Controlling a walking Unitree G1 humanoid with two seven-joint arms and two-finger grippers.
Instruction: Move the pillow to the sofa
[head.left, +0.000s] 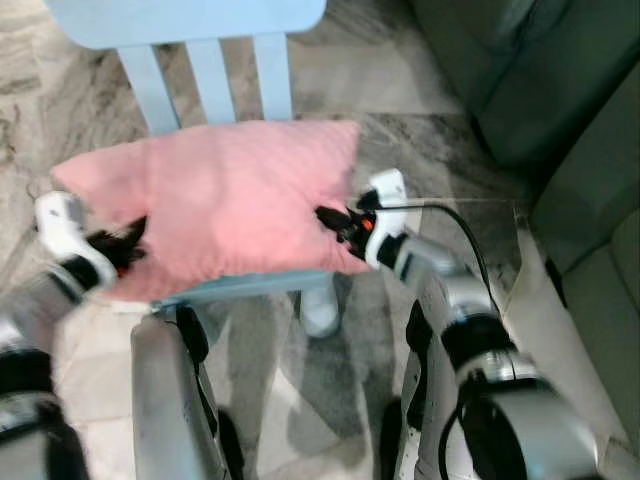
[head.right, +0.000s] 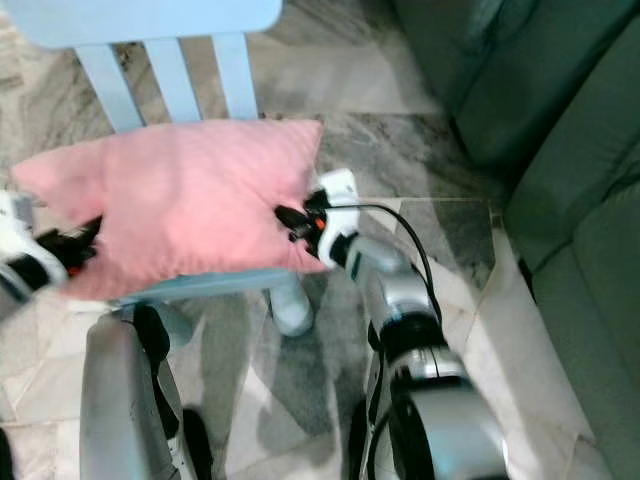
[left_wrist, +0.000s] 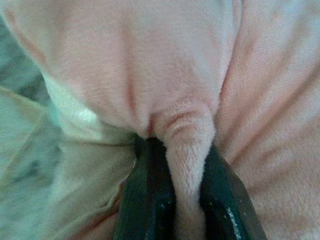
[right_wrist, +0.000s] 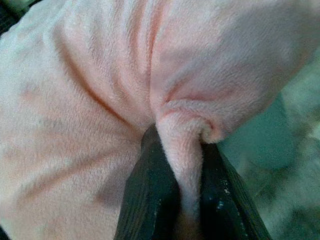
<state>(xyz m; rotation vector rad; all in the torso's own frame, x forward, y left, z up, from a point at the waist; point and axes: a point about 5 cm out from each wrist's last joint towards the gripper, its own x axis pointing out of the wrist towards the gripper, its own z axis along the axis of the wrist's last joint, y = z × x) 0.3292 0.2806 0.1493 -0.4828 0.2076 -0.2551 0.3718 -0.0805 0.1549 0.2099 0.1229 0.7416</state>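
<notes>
plush pink pillow (head.left: 235, 195), both grippers pinching

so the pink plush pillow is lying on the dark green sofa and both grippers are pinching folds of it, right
Not quite: the soft pink plush pillow lies on the seat of the light blue wooden chair, not on the dark green sofa, which stands apart on the robot's right in the left eye view. The rest holds: the left gripper and the right gripper each pinch a fold of it.
</notes>
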